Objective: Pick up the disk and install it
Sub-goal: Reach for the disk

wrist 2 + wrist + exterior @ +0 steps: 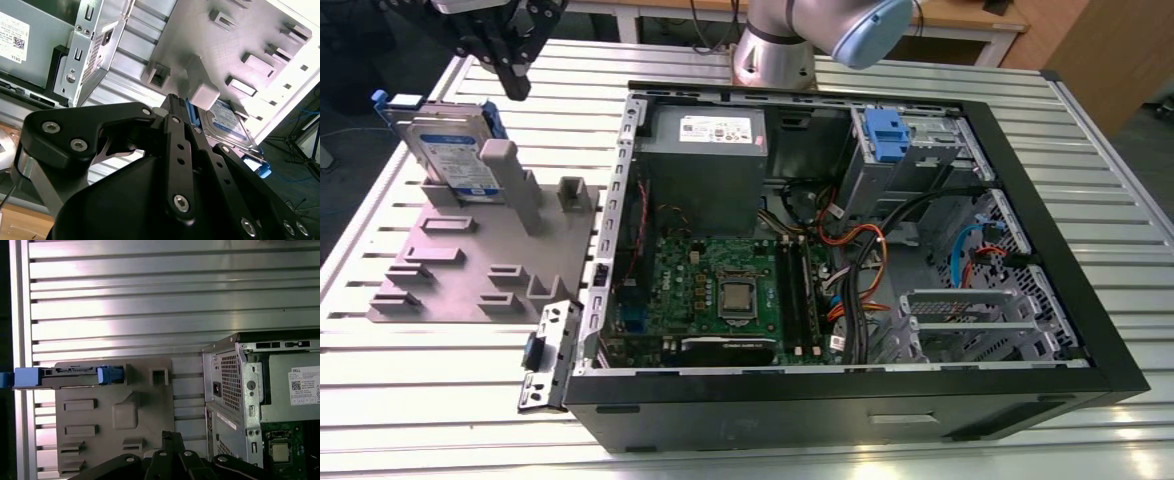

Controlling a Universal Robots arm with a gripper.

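The disk (pixel 454 150) is a silver drive with a white-and-blue label and a blue frame. It stands on edge in a slot of the grey fixture plate (pixel 467 260), at the exterior view's left. In the first wrist view the disk (pixel 70 375) shows edge-on; in the second wrist view its labelled face (pixel 227 122) shows behind a grey post. My gripper (pixel 518 88) hangs above the disk, slightly toward the exterior view's right, without touching it. Its black fingers are shut and hold nothing, as seen in both wrist views (pixel 175 100) (pixel 167 436).
An open computer case (pixel 1067 300) lies on the slatted metal table (pixel 427 400), to the exterior view's right of the fixture. Inside it are a grey power supply (pixel 707 135), the motherboard (pixel 734 290), cables, and a drive bay with a blue clip (pixel 887 135). The arm's base (pixel 781 50) stands behind the case.
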